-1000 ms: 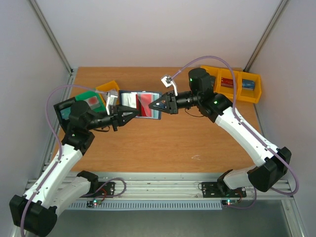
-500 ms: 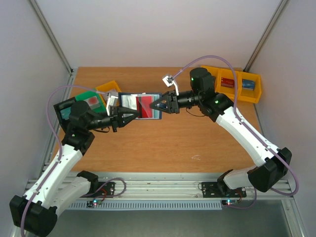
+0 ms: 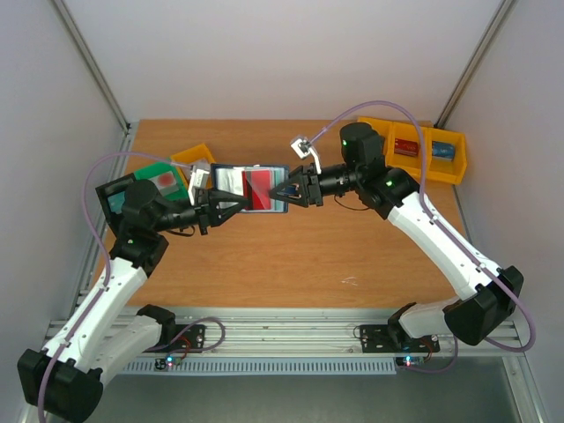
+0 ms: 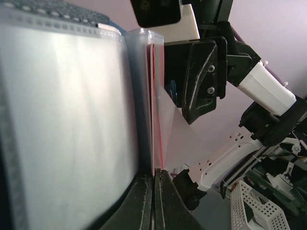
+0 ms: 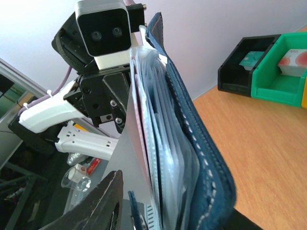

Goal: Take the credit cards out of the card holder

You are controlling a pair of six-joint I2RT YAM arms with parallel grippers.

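Top view: the holder [image 3: 231, 181] hangs open above the table [image 3: 291, 256], between both grippers, with a red card [image 3: 259, 189] in its lining. The left wrist view shows the left gripper [image 4: 153, 189] pinched tight on a clear sleeve edge. In the right wrist view the right gripper [image 3: 284, 189] is part-open, its visible finger [image 5: 103, 203] apart from the cards. Bare wood shows below. Yellow bins [image 3: 426, 145] stand behind the right arm, and a green bin [image 3: 145, 170] is beside the left arm.
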